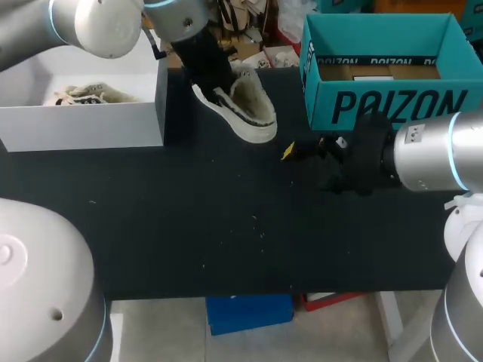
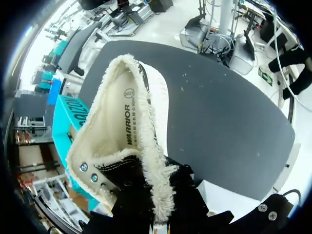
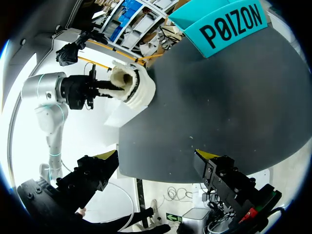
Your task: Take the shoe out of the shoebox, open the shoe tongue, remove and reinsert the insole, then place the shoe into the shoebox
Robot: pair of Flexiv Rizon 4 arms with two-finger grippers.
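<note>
Shoe (image 1: 253, 113): out of the shoebox (image 1: 385, 105), at the far side of the desk (image 1: 226, 211), between the white box (image 1: 83, 124) and the teal shoebox. It is tipped over, with the fleece-lined opening showing to the head camera and the white sole turned toward the near edge. The shoe is held well above the desk.

Left claw (image 1: 223, 94): comes in from the far left corner and is at the shoe's opening. In the left wrist view the fleece collar of the shoe (image 2: 122, 131) passes between the dark fingers of the claw (image 2: 161, 214), which are closed tight on that rim. The right wrist view shows the same grip on the shoe (image 3: 131, 85) from across the desk.

Right claw (image 1: 294, 151): over the desk in front of the shoebox, well apart from the shoe. In its own view the claw (image 3: 156, 157) is spread wide, with only bare desk between the yellow tips.

Shoebox: upright at the far right of the desk, top open.
</note>
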